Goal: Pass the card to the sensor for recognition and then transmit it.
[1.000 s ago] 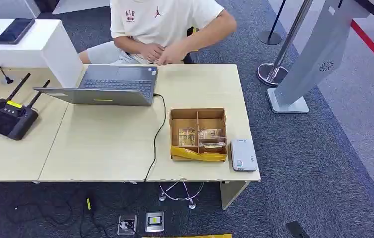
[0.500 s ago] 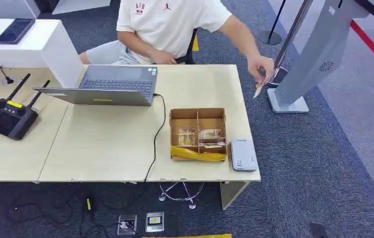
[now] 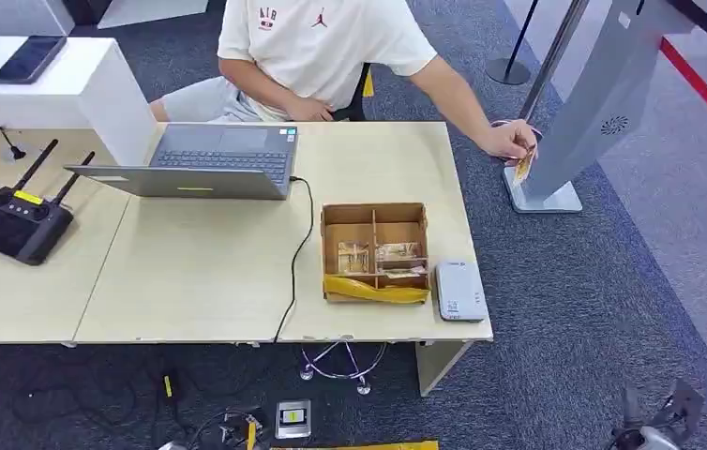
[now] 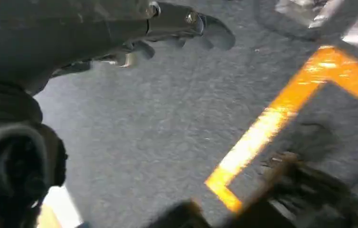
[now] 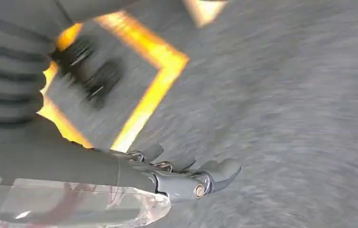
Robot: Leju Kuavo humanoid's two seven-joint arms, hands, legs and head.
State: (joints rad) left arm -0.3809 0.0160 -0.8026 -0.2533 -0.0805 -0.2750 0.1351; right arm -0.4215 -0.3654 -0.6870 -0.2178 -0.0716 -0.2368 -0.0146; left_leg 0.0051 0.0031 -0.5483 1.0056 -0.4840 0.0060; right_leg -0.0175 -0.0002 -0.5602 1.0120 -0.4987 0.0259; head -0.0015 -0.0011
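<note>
Card (image 3: 522,168): a person's hand (image 3: 509,141) holds it out past the surface's (image 3: 190,272) far right corner.
Sensor (image 3: 460,291): at the near right corner, just beside the box (image 3: 374,251).
Left hand (image 4: 167,28): fingers apart, holding nothing.
Right hand (image 5: 186,178): fingers apart, holding nothing.

On the pale wooden counter (image 3: 209,272), a divided brown cardboard box (image 3: 374,251) sits near the right front corner, with a flat white rectangular card reader (image 3: 459,291) just beside it on the right. Behind them lies an open grey laptop (image 3: 202,161). A black antenna remote controller (image 3: 18,217) lies far left. Behind the counter a seated person holds what seems a small card (image 3: 521,167) past the right edge.
</note>
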